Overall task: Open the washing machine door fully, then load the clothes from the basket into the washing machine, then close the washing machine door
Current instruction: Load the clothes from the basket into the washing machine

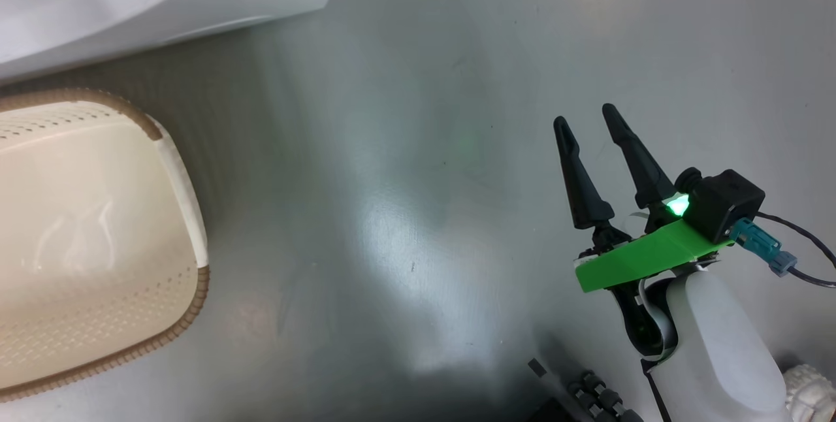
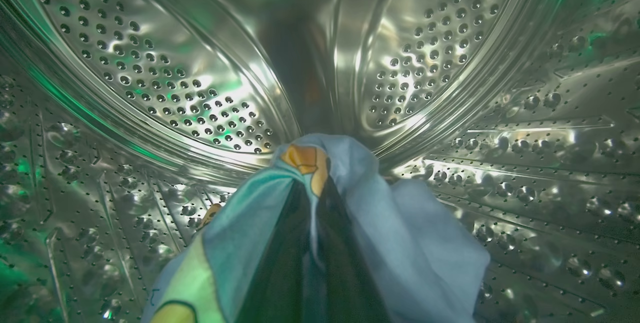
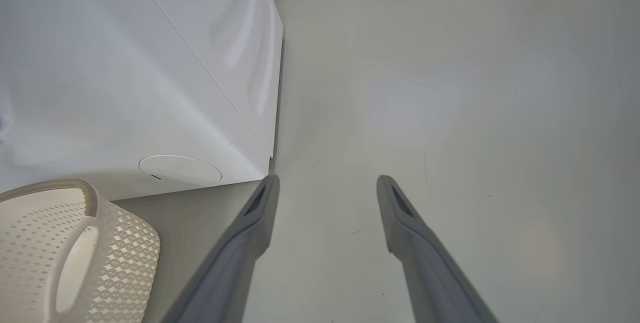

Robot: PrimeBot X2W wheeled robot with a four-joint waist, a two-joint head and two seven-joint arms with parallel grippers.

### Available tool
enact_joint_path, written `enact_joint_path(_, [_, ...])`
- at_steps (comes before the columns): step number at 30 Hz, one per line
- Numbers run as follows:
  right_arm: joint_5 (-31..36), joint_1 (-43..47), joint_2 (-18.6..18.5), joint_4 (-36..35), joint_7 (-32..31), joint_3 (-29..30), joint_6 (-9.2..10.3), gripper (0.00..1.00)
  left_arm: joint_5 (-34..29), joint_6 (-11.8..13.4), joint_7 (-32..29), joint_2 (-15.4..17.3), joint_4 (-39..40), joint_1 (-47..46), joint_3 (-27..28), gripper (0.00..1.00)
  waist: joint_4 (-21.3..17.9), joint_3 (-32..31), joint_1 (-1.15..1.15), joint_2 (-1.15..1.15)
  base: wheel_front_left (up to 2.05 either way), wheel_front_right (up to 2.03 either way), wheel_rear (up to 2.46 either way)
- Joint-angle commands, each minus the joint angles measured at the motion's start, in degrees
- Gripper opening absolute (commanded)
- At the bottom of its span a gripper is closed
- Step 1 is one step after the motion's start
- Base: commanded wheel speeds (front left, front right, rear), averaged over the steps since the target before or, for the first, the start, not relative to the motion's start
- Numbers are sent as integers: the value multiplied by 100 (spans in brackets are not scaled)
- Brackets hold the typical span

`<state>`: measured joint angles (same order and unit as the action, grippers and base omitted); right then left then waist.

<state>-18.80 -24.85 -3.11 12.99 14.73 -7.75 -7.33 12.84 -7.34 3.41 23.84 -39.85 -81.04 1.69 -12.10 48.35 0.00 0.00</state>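
Your left claw, deep inside the drum, grips the clothes. Your right claw hangs wide and empty over the floor. The basket looks empty, so what's left is releasing, withdrawing and closing the door.

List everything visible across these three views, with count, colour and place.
washing machine: one, white, on the floor beside the basket
round flap: one, white, low on the machine's front
drum: one, perforated steel, all around the left gripper
clothes: one bundle, light blue with orange prints, inside the drum
basket: one, cream with brown rim, at the head view's left
floor: one, grey, under machine and basket
left gripper: one, dark, shut on the clothes inside the drum
right gripper: one, dark fingers, open over the floor, holding nothing
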Motion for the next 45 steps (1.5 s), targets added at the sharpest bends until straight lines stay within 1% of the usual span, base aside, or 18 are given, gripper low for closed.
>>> enact_joint_path(1, [-14,155,23,-67,27,-97,-16,100,95,-13,93,317,41,7,10,24,52,-101,0,0,0,0,0])
enact_joint_path(2, [-4,161,23,-59,27,-98,-16,100,150,-13,121,296,-25,26,24,89,67,-141,0,0,0,0,0])
enact_joint_path(3, [4,168,23,-52,27,-94,-16,100,192,-13,140,276,-93,53,33,100,85,-184,0,0,0,0,0])
enact_joint_path(11, [100,278,24,-5,27,-2,-16,100,405,-7,351,85,-426,498,49,100,226,-568,0,0,0,0,0])
enact_joint_path(22, [196,422,24,34,27,74,-16,100,547,38,752,-127,-249,1256,53,100,411,-945,0,0,0,0,0])
enact_joint_path(30, [301,512,24,47,27,99,-16,100,664,85,988,-221,387,2173,131,100,474,-1144,0,0,0,0,0])
enact_joint_path(34, [322,565,24,41,27,115,-16,100,693,204,1062,-347,908,2714,185,100,515,-1189,0,0,0,0,0])
enact_joint_path(38, [324,598,24,42,27,99,-16,100,860,304,1090,-526,1472,3303,320,100,534,-1231,0,0,0,0,0])
enact_joint_path(40, [324,601,24,51,27,85,-16,100,843,348,1092,-515,1726,3600,337,100,534,-1246,0,0,0,0,0])
enact_joint_path(44, [331,611,24,62,27,100,-16,100,885,444,1100,-599,2202,4155,396,100,548,-1274,0,0,0,0,0])
enact_joint_path(45, [335,615,24,64,27,106,-16,100,865,501,1103,-660,2351,4308,382,100,555,-1285,0,0,0,0,0])
